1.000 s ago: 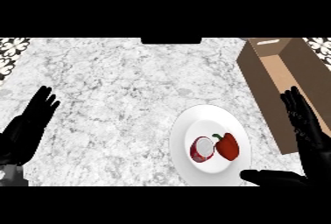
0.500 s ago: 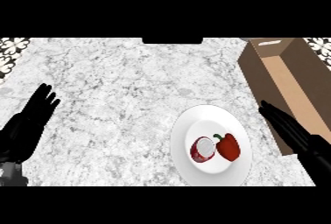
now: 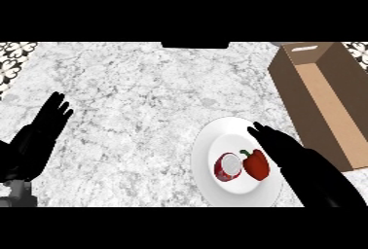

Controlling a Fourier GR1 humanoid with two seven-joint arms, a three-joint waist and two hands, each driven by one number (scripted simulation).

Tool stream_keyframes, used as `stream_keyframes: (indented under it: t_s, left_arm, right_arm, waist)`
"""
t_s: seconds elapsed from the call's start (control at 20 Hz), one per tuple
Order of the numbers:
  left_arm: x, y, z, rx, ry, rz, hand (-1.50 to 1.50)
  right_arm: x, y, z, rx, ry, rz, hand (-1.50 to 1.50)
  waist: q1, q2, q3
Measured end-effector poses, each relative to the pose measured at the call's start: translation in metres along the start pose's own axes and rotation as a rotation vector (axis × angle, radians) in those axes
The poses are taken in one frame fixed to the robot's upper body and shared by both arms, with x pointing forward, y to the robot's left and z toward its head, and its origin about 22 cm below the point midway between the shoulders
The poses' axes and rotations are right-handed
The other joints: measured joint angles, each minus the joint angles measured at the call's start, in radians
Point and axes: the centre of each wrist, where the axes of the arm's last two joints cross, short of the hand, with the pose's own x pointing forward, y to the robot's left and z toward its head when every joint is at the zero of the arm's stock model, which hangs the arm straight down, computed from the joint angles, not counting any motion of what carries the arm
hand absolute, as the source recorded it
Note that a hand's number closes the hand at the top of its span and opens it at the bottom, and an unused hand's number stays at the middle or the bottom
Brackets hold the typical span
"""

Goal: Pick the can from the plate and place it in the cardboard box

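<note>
From the head view, my right hand [image 3: 291, 155] hangs over the right side of the plate [image 3: 215, 141], fingers straight and apart, holding nothing, while the can [image 3: 229, 167] stands upright on that plate, touching a red pepper [image 3: 256, 165]. My left hand [image 3: 43, 129] rests open at the left edge of the surface [image 3: 144, 97]. The pepper lies between my fingers and the can, so I could grab or nudge the pepper instead, or knock the can over, before reaching the cardboard box [image 3: 327, 97].

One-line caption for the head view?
Open black right hand over white round plate holding red can and red pepper, beside brown cardboard box.
</note>
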Motion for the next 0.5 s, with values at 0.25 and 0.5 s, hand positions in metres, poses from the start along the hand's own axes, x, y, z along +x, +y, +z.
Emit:
stream_keyframes:
  t_s: [0.25,0.5]
  left_arm:
    - [-0.001,0.002,0.001,0.004,0.006,0.007,0.0]
    - [-0.004,0.01,0.003,0.013,0.005,0.009,0.0]
  right_arm:
    - [0.022,0.003,-0.018,0.07,0.031,-0.02,-1.5]
    - [0.027,0.0,-0.029,0.108,0.036,-0.027,-1.5]
  waist:
    - [-0.009,0.0,0.002]
    - [-0.014,-0.001,0.002]
